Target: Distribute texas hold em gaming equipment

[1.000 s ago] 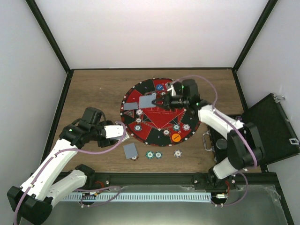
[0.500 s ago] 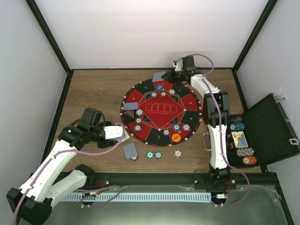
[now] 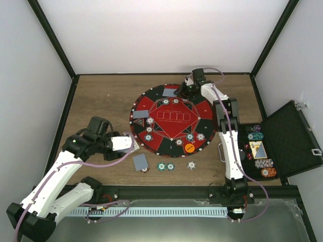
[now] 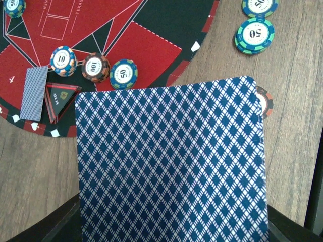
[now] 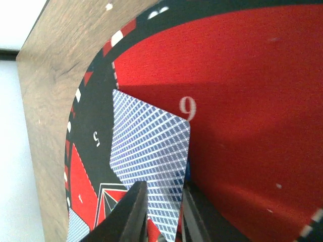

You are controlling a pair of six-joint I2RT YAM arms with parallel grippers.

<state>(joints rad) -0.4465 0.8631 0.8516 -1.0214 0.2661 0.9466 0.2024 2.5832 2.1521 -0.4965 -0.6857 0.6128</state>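
Though overhead blurs it, deck (image 4: 171, 166) shows blue diamonds.

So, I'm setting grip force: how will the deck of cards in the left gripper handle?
The deck looks thick and flat, so probably heavier and less bendy than one card. It stands out unsupported without drooping, so some stiffness. Its printed back looks smooth, so it may slip.

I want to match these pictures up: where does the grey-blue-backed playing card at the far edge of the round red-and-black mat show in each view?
Top external: grey-blue-backed playing card, far edge of the round red-and-black mat, by the right gripper.
Left wrist: not in it.
Right wrist: lower middle, between the fingers, just under the white 9.
Shared landmark: the mat, in all three.
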